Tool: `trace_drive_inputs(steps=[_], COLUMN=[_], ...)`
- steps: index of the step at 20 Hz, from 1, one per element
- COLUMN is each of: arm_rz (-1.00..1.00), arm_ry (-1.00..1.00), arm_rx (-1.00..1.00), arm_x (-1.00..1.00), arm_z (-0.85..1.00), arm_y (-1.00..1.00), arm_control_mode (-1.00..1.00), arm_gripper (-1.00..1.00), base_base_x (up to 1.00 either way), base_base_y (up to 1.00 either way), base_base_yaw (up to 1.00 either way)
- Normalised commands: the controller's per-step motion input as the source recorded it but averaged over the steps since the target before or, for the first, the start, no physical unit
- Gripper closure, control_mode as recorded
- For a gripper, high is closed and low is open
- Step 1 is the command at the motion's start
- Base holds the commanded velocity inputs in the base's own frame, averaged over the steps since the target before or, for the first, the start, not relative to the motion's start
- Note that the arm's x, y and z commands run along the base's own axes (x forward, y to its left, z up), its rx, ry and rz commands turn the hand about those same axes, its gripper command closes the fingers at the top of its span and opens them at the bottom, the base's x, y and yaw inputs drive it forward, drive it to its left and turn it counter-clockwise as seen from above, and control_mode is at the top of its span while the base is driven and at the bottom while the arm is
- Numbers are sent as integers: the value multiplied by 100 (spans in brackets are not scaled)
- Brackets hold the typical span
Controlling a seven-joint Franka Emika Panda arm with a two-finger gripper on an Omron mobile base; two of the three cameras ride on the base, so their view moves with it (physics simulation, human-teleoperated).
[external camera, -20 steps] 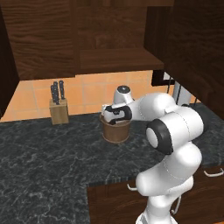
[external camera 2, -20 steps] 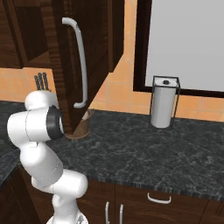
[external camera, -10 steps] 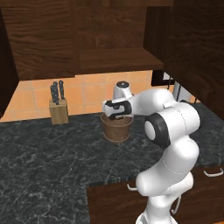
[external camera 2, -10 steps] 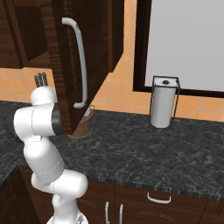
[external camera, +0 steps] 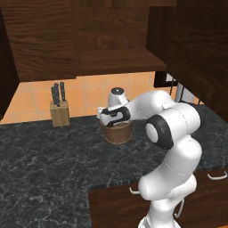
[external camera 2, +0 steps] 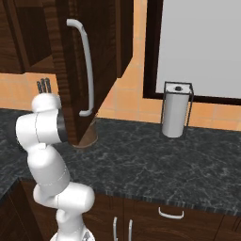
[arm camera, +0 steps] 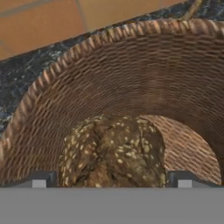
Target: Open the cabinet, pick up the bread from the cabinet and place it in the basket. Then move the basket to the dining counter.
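The round brown basket [external camera: 118, 133] stands on the black marbled counter below the open cabinet [external camera: 120, 60]. My gripper [external camera: 111, 118] hangs just over the basket's rim, pointing down into it. In the hand view the speckled brown bread [arm camera: 113, 151] lies on the bottom of the basket [arm camera: 109, 74]. My gripper [arm camera: 111, 181] stands open above it, one fingertip on either side and clear of it. In the right base view, the basket [external camera 2: 90, 136] peeks out from behind the cabinet door [external camera 2: 106, 56] with its silver bar handle. The dining counter is out of view.
A tan knife block [external camera: 59, 112] stands at the back left against the orange tiled wall. A paper towel holder [external camera 2: 175, 110] stands at the back right. The open cabinet door [external camera: 198, 49] juts out over the counter to the right of the arm.
The hand has stayed over the basket and shifted a little to the left. The arm's elbow has barely moved. The jaws have spread slightly wider.
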Motion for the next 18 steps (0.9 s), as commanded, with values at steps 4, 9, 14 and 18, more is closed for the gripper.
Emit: trace_drive_inputs(steps=[4, 9, 14, 18], arm_rz=[9, 8, 17, 19], arm_ry=[-3, 0, -1, 1], arm_rx=[0, 0, 0, 0], arm_x=[-13, 0, -1, -37], arm_z=[-4, 0, 0, 0], arm_y=[45, 9, 0, 0], arm_control_mode=[-100, -100, -100, -100], arm_gripper=[-100, -100, -100, -100], base_base_x=[0, 0, 0, 0], base_base_y=[0, 0, 0, 0], base_base_yaw=[0, 0, 0, 0])
